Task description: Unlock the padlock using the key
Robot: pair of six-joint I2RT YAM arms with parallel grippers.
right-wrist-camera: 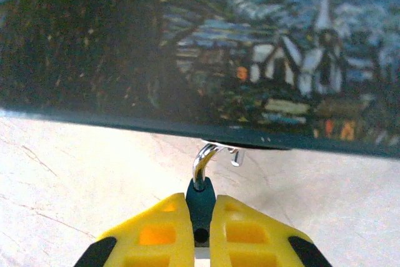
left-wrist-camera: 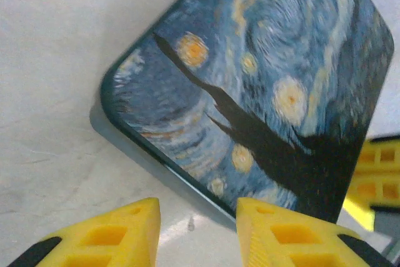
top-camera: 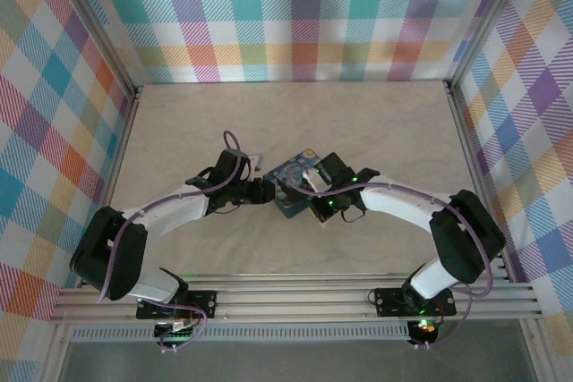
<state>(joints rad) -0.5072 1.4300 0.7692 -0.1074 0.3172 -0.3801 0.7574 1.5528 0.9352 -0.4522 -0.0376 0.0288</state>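
Beige tabletop (top-camera: 295, 123), plaid walls. I see the right gripper (right-wrist-camera: 200, 200) pinching the padlock (right-wrist-camera: 200, 182) by its dark body, silver shackle pointing to 12 o'clock toward the painted box (right-wrist-camera: 250, 60). The left gripper (left-wrist-camera: 197, 211) stands spread, the box's edge at its 12 o'clock.

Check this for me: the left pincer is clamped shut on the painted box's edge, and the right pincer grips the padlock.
Not quite. The left wrist view shows the left pincer open, bare table between its fingers, by the painted box. The right pincer does grip the padlock.
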